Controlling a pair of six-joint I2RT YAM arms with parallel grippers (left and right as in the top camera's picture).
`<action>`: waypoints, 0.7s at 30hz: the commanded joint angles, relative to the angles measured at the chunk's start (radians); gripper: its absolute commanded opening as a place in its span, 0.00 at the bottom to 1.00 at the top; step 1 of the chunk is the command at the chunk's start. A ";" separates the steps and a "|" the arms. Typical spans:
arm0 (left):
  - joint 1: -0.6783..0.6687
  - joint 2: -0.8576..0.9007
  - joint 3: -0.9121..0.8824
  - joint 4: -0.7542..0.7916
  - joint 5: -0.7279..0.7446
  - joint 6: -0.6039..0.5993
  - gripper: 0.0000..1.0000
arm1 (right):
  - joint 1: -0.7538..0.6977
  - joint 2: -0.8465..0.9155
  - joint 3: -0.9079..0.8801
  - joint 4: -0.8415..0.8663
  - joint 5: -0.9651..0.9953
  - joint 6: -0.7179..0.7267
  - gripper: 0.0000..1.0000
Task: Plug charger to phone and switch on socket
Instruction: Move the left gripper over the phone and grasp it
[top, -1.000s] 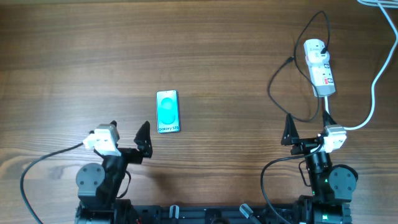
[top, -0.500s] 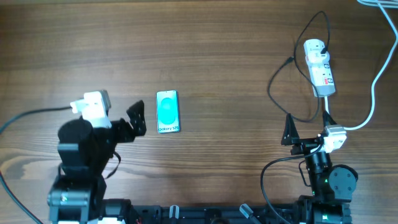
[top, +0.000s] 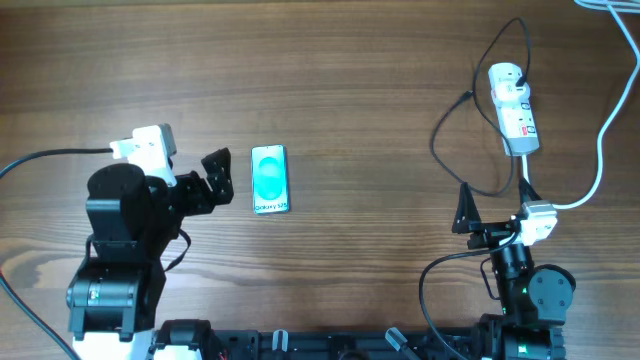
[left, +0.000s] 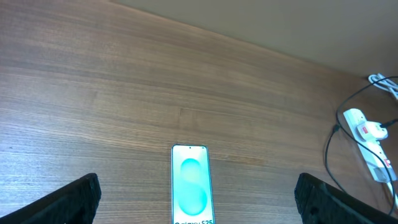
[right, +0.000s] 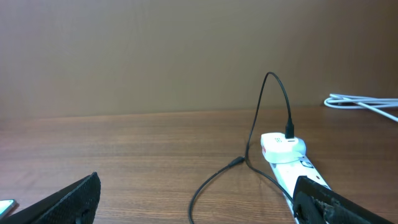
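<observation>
On the table's (top: 350, 80) left half, phone (top: 270, 179): flat, cyan screen up, well apart from the charger
Left gripper (top: 222, 181): spread wide, empty, high above the table, short of the phone, not touching
Right gripper (top: 495, 205): spread wide, empty, near the socket's near end
Socket (top: 514, 112): far right, lengthwise, black plug (top: 522, 78) seated in its far end
Charger (top: 437, 140): cable looping left of the socket, connector tip loose on the wood
White cord (top: 600, 150): curving off right from the socket

Soft, even light falls on the bench (top: 360, 90). The overhead view is sharp, with only faint shadows close beside the arms. The phone (top: 269, 179) screen glows bright cyan. In the left wrist view the fingers (left: 68, 202) at the lower corners look dark and slightly soft. The right wrist view is dimmer and browner.
</observation>
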 joint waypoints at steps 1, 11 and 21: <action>-0.006 0.037 0.055 -0.008 -0.005 0.013 1.00 | 0.002 -0.013 -0.008 0.003 -0.016 -0.008 1.00; -0.133 0.284 0.251 -0.080 -0.016 0.013 1.00 | 0.002 -0.013 -0.008 0.003 -0.016 -0.008 1.00; -0.251 0.546 0.256 -0.079 0.056 0.006 1.00 | 0.002 -0.013 -0.008 0.003 -0.016 -0.008 1.00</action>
